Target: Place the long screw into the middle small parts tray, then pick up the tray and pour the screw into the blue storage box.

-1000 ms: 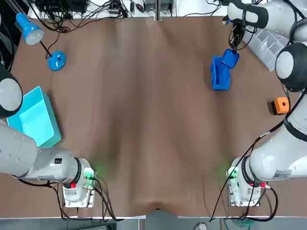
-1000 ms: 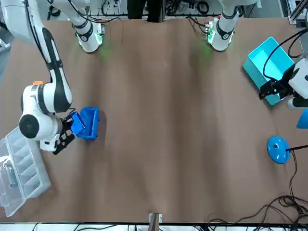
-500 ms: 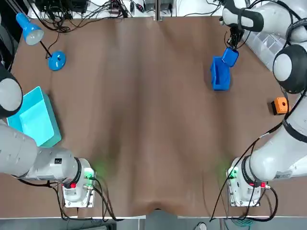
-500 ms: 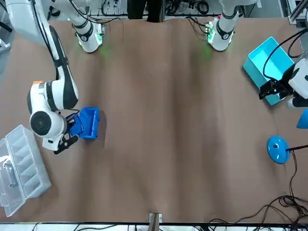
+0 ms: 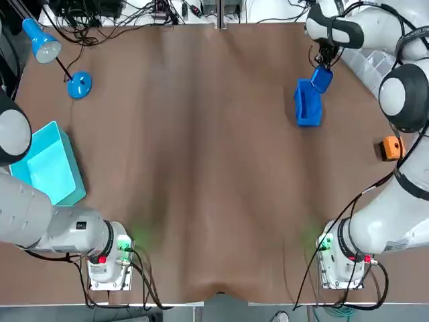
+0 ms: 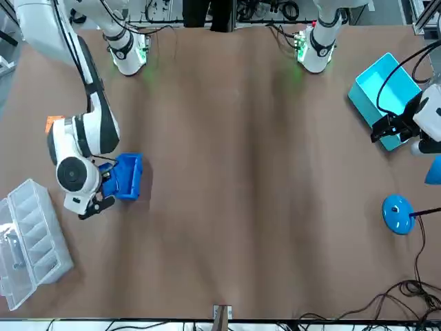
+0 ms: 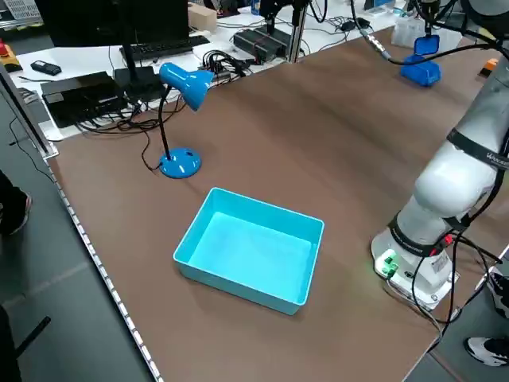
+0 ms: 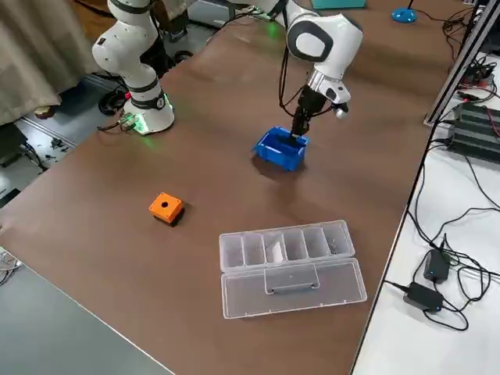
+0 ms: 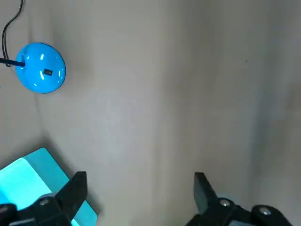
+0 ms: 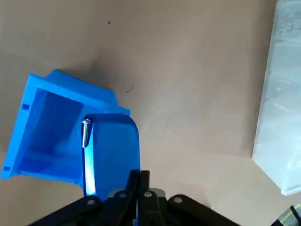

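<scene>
Though hidden overhead, the screw (image 10: 85,132) sits in tray (image 10: 115,147) gripped by right end effector (image 10: 139,177).

Small blue tray (image 10: 115,155) over blue storage box (image 10: 47,132) rim, apparently tilted; silver screw (image 10: 85,133) at tray's lip.

The brown table (image 5: 201,168) carries a blue box (image 5: 307,104) toward its far right, with a clear case (image 8: 289,258) at the far right corner and an orange block (image 5: 392,147) near the right edge. A cyan bin (image 5: 48,164) lies at the left edge, and a lamp (image 5: 79,85) stands near the far left corner. Both arm bases (image 5: 107,265) sit at the near edge.
</scene>
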